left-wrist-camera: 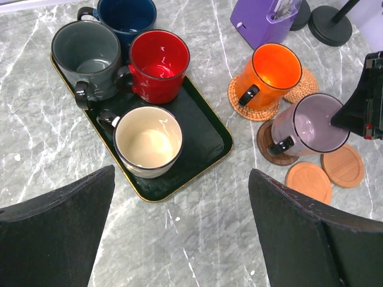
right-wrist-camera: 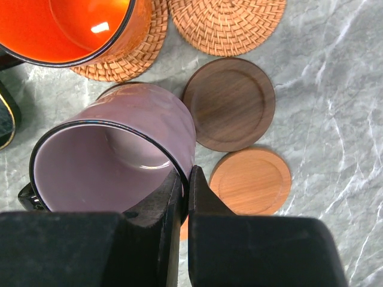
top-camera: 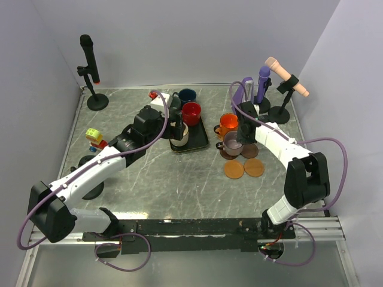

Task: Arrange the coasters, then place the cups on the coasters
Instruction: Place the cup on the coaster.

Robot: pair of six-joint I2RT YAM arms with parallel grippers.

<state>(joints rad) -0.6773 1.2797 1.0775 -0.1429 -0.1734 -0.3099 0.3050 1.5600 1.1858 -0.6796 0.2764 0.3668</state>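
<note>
On the mauve cup's [right-wrist-camera: 119, 149] rim the right gripper [right-wrist-camera: 187, 176] is clamped; this cup stands on a dark coaster [left-wrist-camera: 266, 142], a tan coaster [right-wrist-camera: 251, 181] just beside. The left gripper [left-wrist-camera: 179, 227] hangs wide apart over the tray's [left-wrist-camera: 206, 140] near edge and bare table [left-wrist-camera: 197, 251].

Mauve cup [right-wrist-camera: 114, 149], dark brown coaster [right-wrist-camera: 229, 103]
</note>
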